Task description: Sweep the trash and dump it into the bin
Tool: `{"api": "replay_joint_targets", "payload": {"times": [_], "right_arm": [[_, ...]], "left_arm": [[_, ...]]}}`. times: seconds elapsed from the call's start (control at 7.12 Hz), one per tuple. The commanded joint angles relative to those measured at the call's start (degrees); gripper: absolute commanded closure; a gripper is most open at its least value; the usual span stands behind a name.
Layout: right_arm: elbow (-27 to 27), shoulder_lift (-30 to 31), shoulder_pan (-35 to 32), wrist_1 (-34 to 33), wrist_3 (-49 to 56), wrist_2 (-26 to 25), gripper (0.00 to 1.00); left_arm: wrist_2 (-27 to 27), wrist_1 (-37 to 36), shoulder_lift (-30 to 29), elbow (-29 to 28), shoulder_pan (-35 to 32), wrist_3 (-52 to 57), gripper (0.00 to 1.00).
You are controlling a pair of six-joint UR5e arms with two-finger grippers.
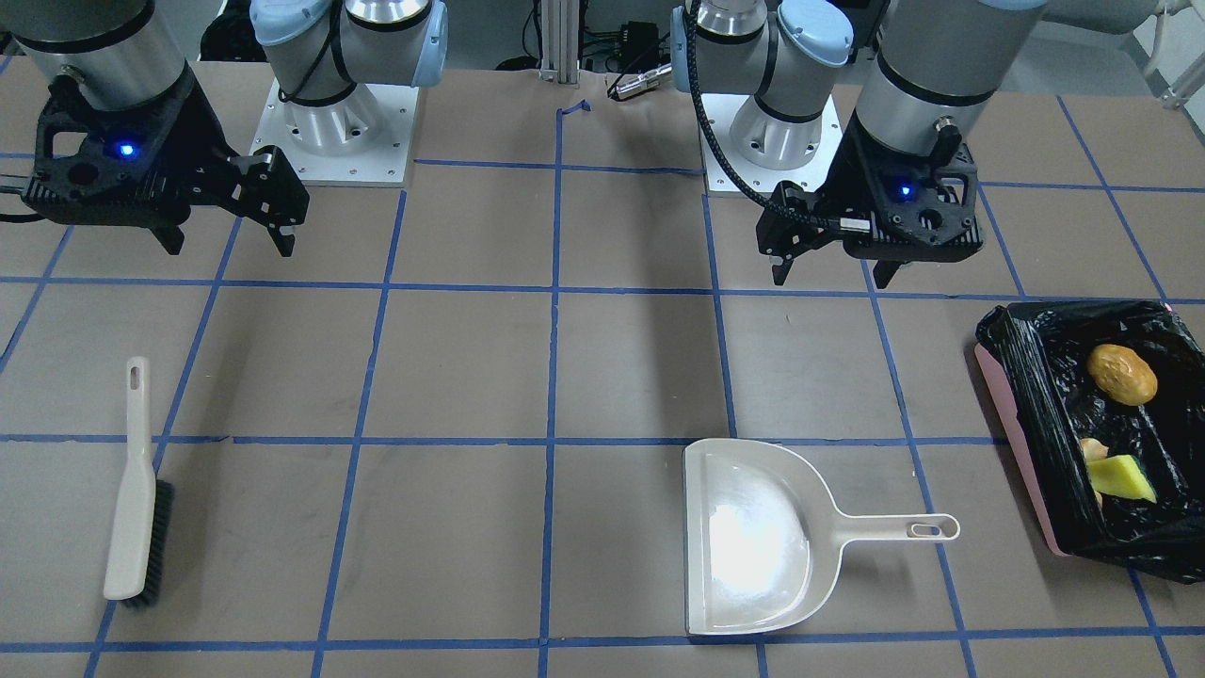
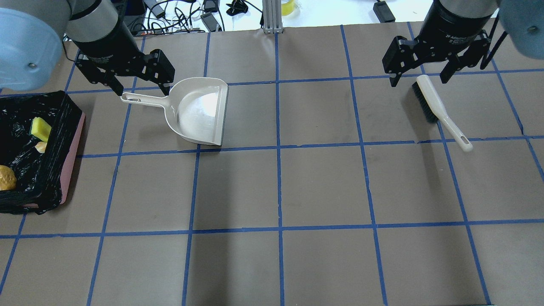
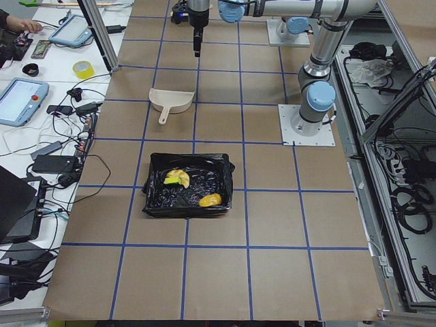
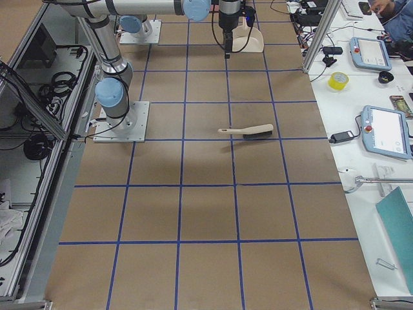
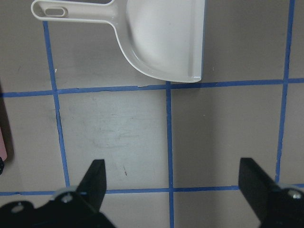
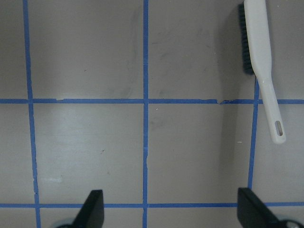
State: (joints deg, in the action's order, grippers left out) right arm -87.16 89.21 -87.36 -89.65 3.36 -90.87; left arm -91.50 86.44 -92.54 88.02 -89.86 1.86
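The pink bin (image 1: 1040, 395), lined with a black bag, stands at the table's end on my left side (image 2: 73, 157). Inside lie the golden-brown lump (image 1: 1121, 374), the yellow wedge (image 1: 1122, 478) and the bread piece (image 1: 1092, 449), partly hidden. The beige dustpan (image 2: 199, 110) lies empty on the table. My left gripper (image 2: 141, 89) hangs open and empty above bare table on my side of the dustpan. The brush (image 2: 437, 106) lies flat on the table. My right gripper (image 2: 418, 80) hangs open and empty above bare table to the side of the brush.
The table (image 2: 280, 191) is brown with a blue tape grid. Both arm bases (image 1: 334, 132) are bolted at the robot's edge. Cables and gear lie beyond the far edge (image 2: 191, 12). Side benches with tablets (image 4: 381, 129) stand past the operators' side.
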Motion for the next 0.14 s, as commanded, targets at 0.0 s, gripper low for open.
{"api": "replay_joint_targets", "payload": {"times": [0.0], "right_arm": [[0.0, 0.1, 0.0, 0.0, 0.0, 0.0, 0.00]], "left_arm": [[0.1, -0.1, -0.1, 0.1, 0.4, 0.2, 0.00]]}}
